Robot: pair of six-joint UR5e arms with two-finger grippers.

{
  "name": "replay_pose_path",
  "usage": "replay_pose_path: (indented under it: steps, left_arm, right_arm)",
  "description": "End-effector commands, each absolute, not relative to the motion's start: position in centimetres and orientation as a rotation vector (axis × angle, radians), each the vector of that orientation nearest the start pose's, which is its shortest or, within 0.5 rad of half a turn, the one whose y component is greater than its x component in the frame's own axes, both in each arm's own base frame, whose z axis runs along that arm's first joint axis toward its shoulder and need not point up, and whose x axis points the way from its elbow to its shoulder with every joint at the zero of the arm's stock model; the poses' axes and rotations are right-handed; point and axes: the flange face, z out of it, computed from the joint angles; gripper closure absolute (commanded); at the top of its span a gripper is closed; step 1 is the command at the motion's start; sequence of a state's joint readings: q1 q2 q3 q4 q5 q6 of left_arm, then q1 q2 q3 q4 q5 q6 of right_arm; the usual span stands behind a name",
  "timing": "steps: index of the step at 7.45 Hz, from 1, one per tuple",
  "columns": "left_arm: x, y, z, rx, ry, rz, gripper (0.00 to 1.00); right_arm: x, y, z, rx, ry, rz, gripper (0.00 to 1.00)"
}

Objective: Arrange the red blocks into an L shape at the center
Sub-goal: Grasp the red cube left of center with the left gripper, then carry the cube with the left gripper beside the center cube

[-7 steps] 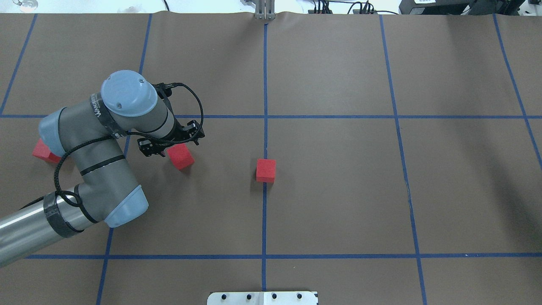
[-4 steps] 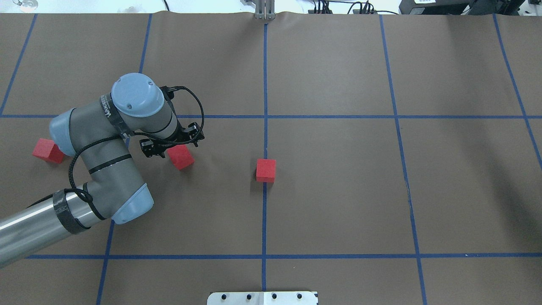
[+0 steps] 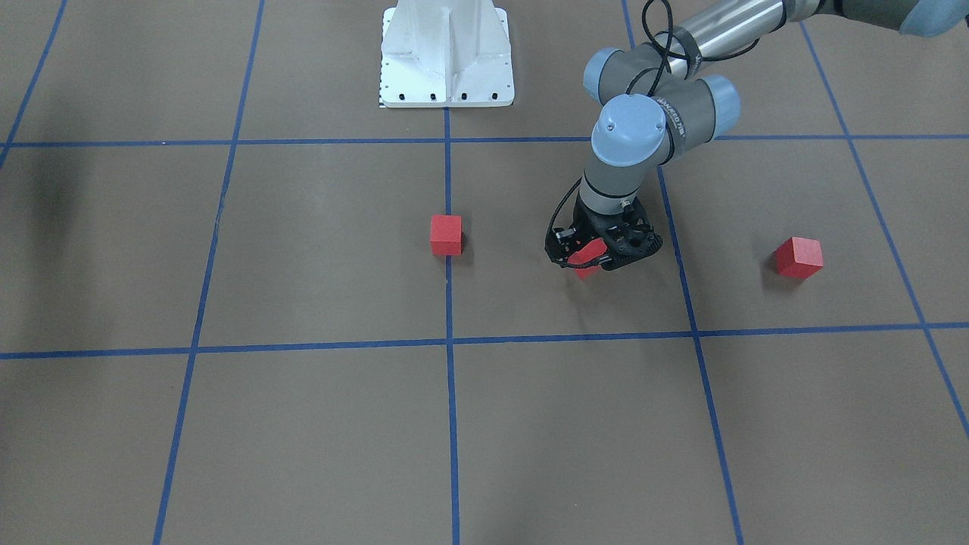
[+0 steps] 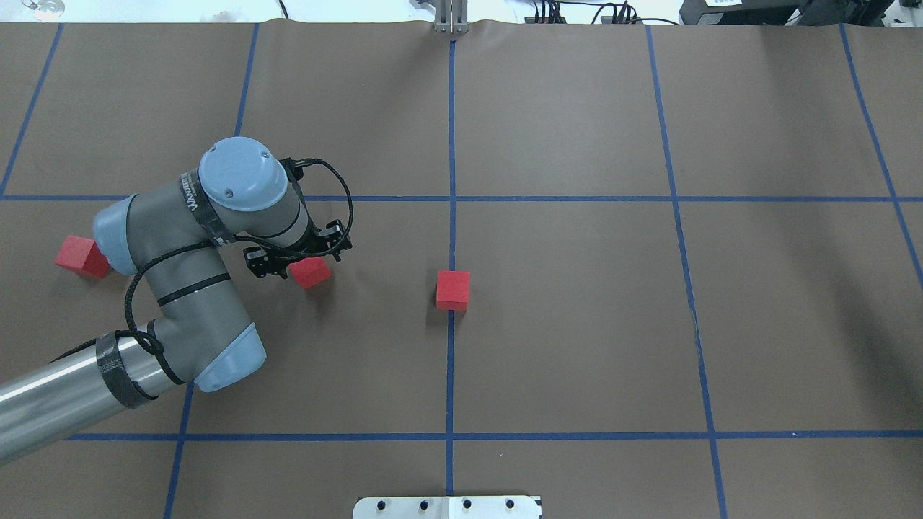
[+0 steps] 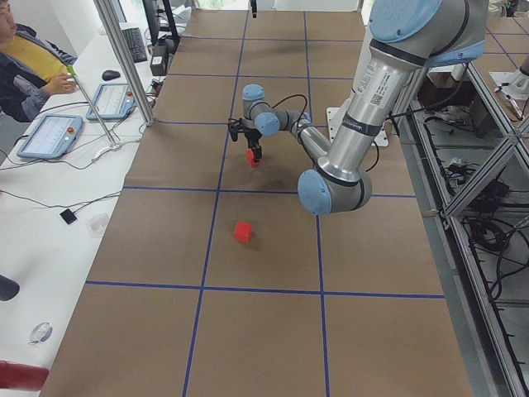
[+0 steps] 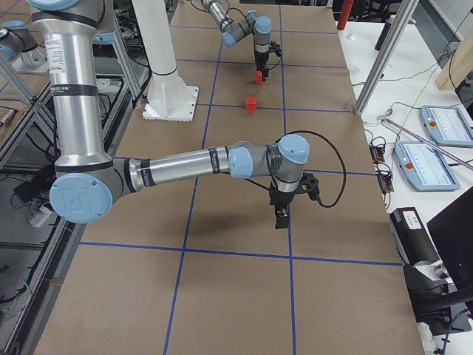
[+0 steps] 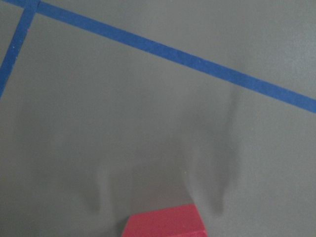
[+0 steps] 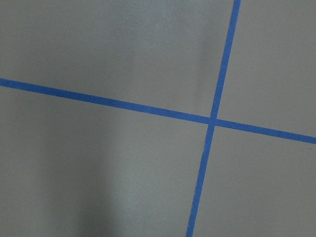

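Three red blocks lie on the brown gridded surface. One block [image 4: 453, 290] sits on the center line [image 4: 451, 360], also in the front view [image 3: 446, 234]. A second block [image 4: 311, 272] lies left of it, partly hidden under my left gripper [image 4: 299, 258]. In the front view that gripper [image 3: 594, 257] is low over this block [image 3: 587, 253], open, fingers on either side. The left wrist view shows the block's top [image 7: 165, 222] at the bottom edge. The third block [image 4: 78, 256] lies far left. My right gripper [image 6: 283, 216] hangs over bare surface; it is open.
The white robot base plate [image 4: 447, 507] sits at the near edge, but at the far edge in the front view [image 3: 447, 53]. An operator [image 5: 29, 62] sits beside the table with tablets [image 5: 50, 136]. A metal post [image 5: 124, 58] stands at that edge.
My left arm has swung a little to the right and its gripper has come down over the second block. None of the blocks has moved.
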State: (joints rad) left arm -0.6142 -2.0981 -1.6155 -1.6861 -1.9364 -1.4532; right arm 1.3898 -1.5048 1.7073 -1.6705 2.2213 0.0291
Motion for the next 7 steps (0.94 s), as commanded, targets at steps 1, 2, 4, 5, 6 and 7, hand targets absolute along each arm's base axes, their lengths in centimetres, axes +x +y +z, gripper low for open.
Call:
replay_pose_path:
  steps: [1,2,4,5,6,7]
  left_arm:
    - [50.0,-46.9,33.1,-0.073,0.754,-0.302,1.0]
    - [49.5,-47.2,32.7,-0.053,0.763,-0.27,1.0]
    - [47.9,-48.8,31.2,-0.015,0.767,-0.238,1.0]
    - [47.8,-49.7,28.7,0.055,0.791,-0.13,1.0]
    - [48.1,-50.5,26.3,0.157,0.795,-0.041,1.0]
    - [49.7,-51.4,22.7,0.241,0.799,0.05,1.0]
  right_arm:
    - [-2.2,-52.4,57.6,0.03,-0.659,-0.18,0.0]
    - [-2.2,-52.4,57.6,0.03,-0.658,-0.18,0.0]
    - [-2.2,-52.5,57.6,0.032,-0.658,-0.18,0.0]
    - [-2.2,-52.5,57.6,0.031,-0.658,-0.179,0.0]
    - [-2.2,-52.5,57.6,0.032,-0.658,-0.18,0.0]
    - [-2.2,-52.4,57.7,0.029,-0.657,-0.179,0.0]
